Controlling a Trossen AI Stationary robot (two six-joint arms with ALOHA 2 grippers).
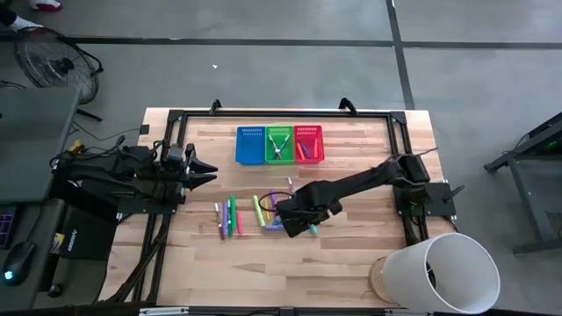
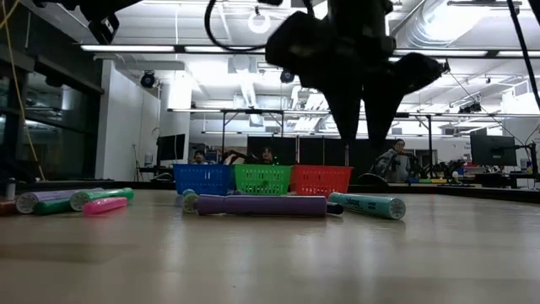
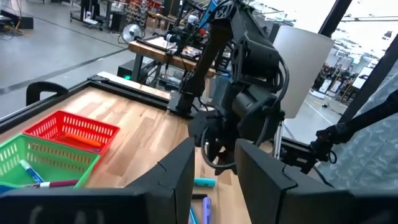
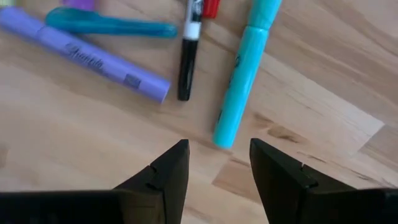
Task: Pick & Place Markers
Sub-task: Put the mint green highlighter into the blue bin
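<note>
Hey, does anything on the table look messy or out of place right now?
Yes: the markers lie loose mid-table at mixed angles, some overlapping, while the blue basket looks empty. The right pincer hangs open above a teal marker.

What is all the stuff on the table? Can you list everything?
Baskets: three, blue, green, red, side by side at the table's far edge; green and red hold markers.
Loose markers: many, mixed colours, mid-table, in two clusters.
Purple marker, teal marker: one each, below the right gripper.
White bucket: one, at the near right corner.
Table: one, light wood.
Left gripper: open, empty, waiting at the left side.
Right gripper: open, empty, above the teal marker's end.
</note>
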